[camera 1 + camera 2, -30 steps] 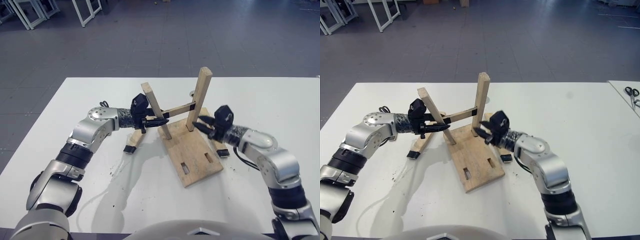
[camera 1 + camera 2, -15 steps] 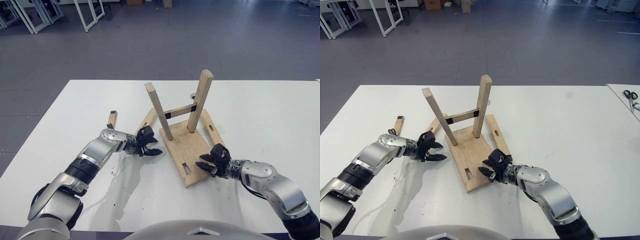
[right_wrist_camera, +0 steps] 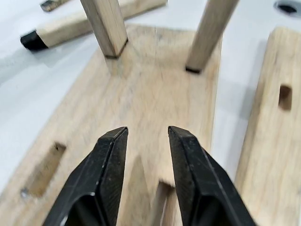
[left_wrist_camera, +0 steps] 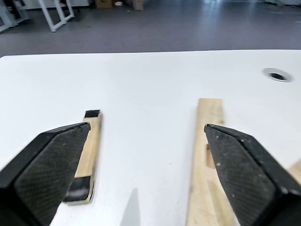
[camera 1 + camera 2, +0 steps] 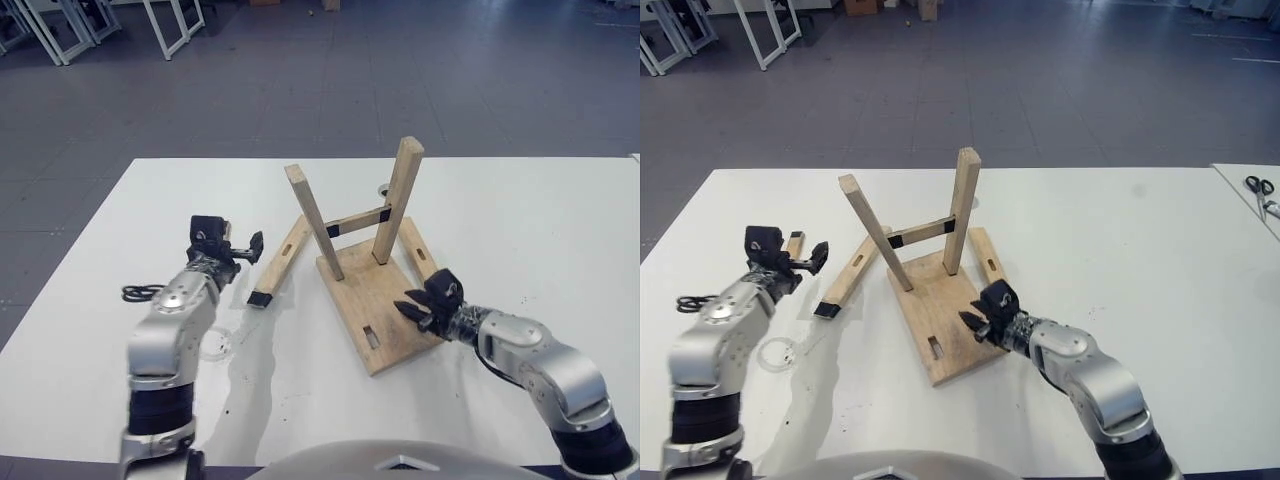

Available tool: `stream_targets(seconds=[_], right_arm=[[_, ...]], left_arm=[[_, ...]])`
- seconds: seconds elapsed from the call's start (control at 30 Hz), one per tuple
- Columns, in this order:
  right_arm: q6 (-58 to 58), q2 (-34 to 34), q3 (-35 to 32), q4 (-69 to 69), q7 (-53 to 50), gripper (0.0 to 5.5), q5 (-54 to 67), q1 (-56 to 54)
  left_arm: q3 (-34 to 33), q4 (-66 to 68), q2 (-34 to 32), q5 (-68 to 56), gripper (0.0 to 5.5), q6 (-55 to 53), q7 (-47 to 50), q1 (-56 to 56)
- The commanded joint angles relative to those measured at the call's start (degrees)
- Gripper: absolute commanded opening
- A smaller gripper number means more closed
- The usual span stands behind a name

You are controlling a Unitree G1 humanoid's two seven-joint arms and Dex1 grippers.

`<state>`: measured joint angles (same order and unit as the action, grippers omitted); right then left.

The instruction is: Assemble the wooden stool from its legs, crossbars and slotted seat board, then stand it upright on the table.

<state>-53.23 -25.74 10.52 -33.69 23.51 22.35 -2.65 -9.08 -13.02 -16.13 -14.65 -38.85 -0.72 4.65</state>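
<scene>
Hovering the right gripper [image 5: 415,310] over the near right part of the seat board [image 5: 352,285], fingers [image 3: 113,160] slightly apart and clamping nothing. Holding the left gripper [image 4: 146,126] well to the left of the seat board, above the surface [image 5: 520,220], fingers wide apart and empty. Seeing the seat board flat on the surface, with a leaning leg [image 5: 312,215] and a straighter leg [image 5: 397,195] planted upright in its far end, joined by a crossbar [image 5: 357,219]. Noting a left loose leg [image 5: 278,260] flat just left of the seat board, a right loose leg [image 5: 420,250] just beside its right edge, and a short black-tipped piece [image 4: 87,150] farther left, near the left gripper
</scene>
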Motion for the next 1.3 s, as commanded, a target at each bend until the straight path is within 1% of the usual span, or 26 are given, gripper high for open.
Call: stream_targets(seconds=[0.03,0.2,0.33,0.4,0.43,0.47,0.6,0.8,0.93,1.03,1.13,1.17,1.23,1.27,1.3], right_arm=[[-2.84,0.79,-1.34,-1.77,-1.22,1.55,0.99,-2.17],[-3.92,1.49,-0.66,-2.69,-1.98,1.55,1.01,-1.14],[-4.58,2.41,-0.52,-3.19,-2.55,1.55,1.11,-1.30],[-5.27,3.01,-0.87,-3.64,-2.94,1.55,1.39,-1.71],[-5.65,3.19,-1.11,-3.89,-3.07,1.55,1.54,-1.93],[-6.27,3.35,-1.47,-4.31,-3.26,1.55,1.77,-2.27],[-9.38,4.63,-3.70,-6.09,-4.75,1.55,3.55,-4.80],[-11.79,5.17,-5.21,-6.43,-5.80,1.55,4.65,-6.67],[-12.87,6.04,-5.83,-5.97,-6.81,1.55,5.22,-6.82],[-13.35,6.72,-6.02,-5.27,-7.15,1.55,5.58,-7.49],[-13.96,7.58,-6.41,-4.81,-7.40,2.11,6.03,-8.09],[-14.21,7.98,-6.71,-4.85,-7.55,2.15,6.27,-8.18],[-15.08,9.10,-7.78,-5.23,-7.91,2.58,7.32,-8.18],[-15.90,10.14,-8.87,-5.57,-7.97,2.78,8.53,-8.20],[-17.75,12.77,-11.39,-5.92,-8.03,3.03,11.51,-8.97]], left_arm=[[-1.16,10.28,1.80,3.61,4.50,7.84,1.79,-0.52],[-2.87,20.91,-0.23,5.15,4.50,13.76,-0.42,0.40],[-3.40,30.09,-1.99,4.95,4.50,15.42,-3.97,2.56],[-4.03,34.24,-2.26,3.72,4.21,14.61,-5.92,3.96],[-4.40,35.45,-2.29,3.24,3.97,14.27,-6.57,4.30],[-4.76,36.15,-2.29,2.48,3.74,13.50,-7.60,4.45],[-3.96,37.19,-2.14,2.21,3.09,10.93,-10.01,2.97],[-2.71,38.01,-1.23,3.46,2.11,12.69,-10.19,-0.84],[-2.26,38.32,-0.76,3.19,1.43,13.89,-10.59,-1.28],[-2.56,40.01,-0.68,3.25,1.33,16.54,-10.87,-0.83],[-3.97,36.61,-0.07,1.99,1.33,21.25,-11.22,-2.17],[-4.71,34.07,0.51,1.00,1.33,23.19,-11.42,-3.04],[-7.24,26.64,2.82,-2.64,1.33,27.84,-11.80,-5.24],[-8.49,21.08,4.41,-3.60,1.33,32.19,-11.07,-6.74],[-8.09,13.28,6.05,-4.84,1.33,34.49,-11.21,-9.46]])
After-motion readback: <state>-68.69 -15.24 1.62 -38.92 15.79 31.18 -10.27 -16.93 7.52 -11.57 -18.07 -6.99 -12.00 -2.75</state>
